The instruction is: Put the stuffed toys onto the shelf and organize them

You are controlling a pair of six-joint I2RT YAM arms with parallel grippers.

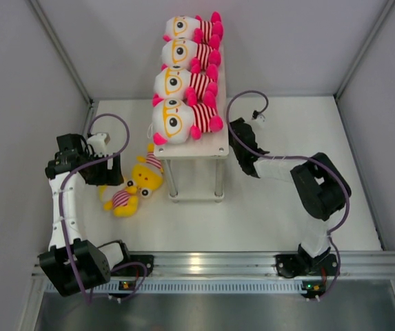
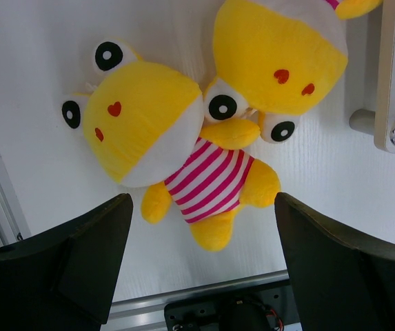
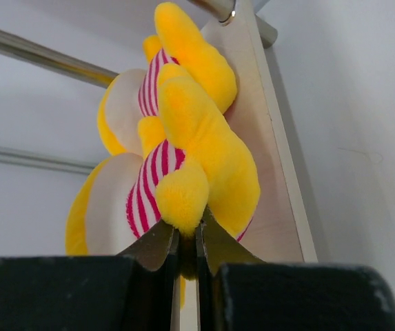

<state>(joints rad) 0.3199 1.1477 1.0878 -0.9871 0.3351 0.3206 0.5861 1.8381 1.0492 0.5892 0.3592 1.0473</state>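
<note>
We found the right gripper [image 3: 187, 231] pinched shut on a limb of a yellow toy [image 3: 197, 138] lying against a board of the shelf [image 1: 221, 148] — four white-headed toys [image 1: 176, 124] lined its top. The left gripper [image 2: 203, 200] hung spread wide over two more yellow toys [image 2: 142, 124] on the table [image 1: 287, 221] — touching neither.

Top view: looks down on the shelf [image 1: 220, 138]. Left wrist: close above yellow toys [image 2: 149, 124] left of it, also in top view. Right wrist: closest, at its right.

Fuzzy plush stuffed toys [image 2: 149, 124]; smooth white shelf [image 1: 213, 145] with shiny metal legs [image 1: 219, 178].
</note>
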